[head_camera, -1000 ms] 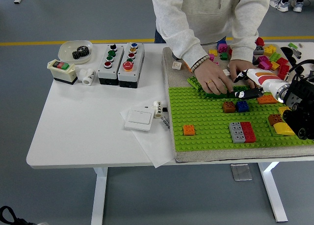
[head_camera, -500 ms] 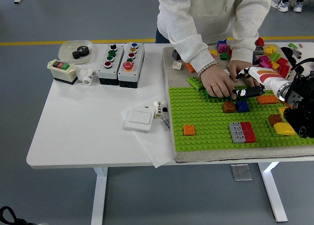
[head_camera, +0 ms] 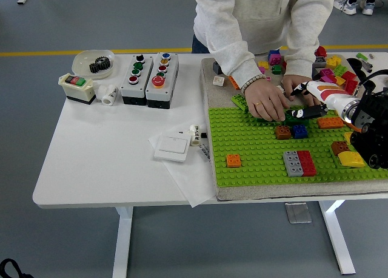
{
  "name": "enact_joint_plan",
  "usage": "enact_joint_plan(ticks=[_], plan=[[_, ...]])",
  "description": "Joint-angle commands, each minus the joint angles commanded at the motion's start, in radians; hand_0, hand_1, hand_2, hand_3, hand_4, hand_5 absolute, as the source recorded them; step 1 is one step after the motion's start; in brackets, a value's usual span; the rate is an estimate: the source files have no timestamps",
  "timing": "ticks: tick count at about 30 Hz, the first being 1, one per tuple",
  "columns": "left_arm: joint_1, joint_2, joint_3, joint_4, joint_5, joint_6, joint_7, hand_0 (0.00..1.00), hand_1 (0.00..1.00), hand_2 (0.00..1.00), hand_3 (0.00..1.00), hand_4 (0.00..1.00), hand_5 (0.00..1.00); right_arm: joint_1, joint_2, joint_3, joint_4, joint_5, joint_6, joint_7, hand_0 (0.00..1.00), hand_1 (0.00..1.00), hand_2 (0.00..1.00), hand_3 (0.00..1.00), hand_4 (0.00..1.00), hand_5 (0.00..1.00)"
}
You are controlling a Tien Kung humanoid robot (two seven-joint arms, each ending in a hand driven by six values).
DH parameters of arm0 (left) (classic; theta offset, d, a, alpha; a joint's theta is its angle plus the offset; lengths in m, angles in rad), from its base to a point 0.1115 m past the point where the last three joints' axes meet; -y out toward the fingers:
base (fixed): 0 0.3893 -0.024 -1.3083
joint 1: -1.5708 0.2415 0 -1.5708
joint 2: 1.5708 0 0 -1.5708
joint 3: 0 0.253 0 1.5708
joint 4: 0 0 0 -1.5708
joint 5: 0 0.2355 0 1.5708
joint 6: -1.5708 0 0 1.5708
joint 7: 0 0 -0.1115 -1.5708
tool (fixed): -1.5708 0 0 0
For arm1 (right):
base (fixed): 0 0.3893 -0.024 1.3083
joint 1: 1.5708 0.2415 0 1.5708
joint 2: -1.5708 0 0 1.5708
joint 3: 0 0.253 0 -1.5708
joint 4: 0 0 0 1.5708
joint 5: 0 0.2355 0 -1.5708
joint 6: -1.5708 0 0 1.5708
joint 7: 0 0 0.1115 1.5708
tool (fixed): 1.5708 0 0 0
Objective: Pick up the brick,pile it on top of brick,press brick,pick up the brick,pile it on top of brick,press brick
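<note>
My right hand (head_camera: 306,113) reaches in from the right, low over the far edge of the big green baseplate (head_camera: 254,150), just above a brown brick (head_camera: 282,132) and a blue brick (head_camera: 299,131) that sit side by side. A person's hands are right beside it. One hand (head_camera: 267,103) presses on a smaller green plate (head_camera: 241,102), the other (head_camera: 297,85) rests behind my hand. On the baseplate also sit an orange brick (head_camera: 234,161) and a grey brick (head_camera: 293,163) joined to a red brick (head_camera: 306,162).
A flat orange brick (head_camera: 330,122), a brown brick (head_camera: 339,147) and a yellow piece (head_camera: 351,159) lie at the baseplate's right. Loose bricks (head_camera: 330,68) are heaped at the back right. Two button boxes (head_camera: 148,77), a bowl with a gear (head_camera: 93,62) and a white switch (head_camera: 172,147) stand on the left.
The person's ringed hand has drawn back slightly over the small green plate. My right hand has lifted a little and stays by the brown and blue bricks.
</note>
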Motion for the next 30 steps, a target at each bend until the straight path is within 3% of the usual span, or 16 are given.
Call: enact_joint_plan(ticks=[30], plan=[[0.002,0.002,-0.006,-0.001,0.016,-0.002,0.001,0.782,0.763,0.765,0.596,0.662,0.597,-0.019,-0.005,0.011,0.003,-0.033,0.016,-0.008,0.797,0.774,0.791,0.754,0.823,0.507]])
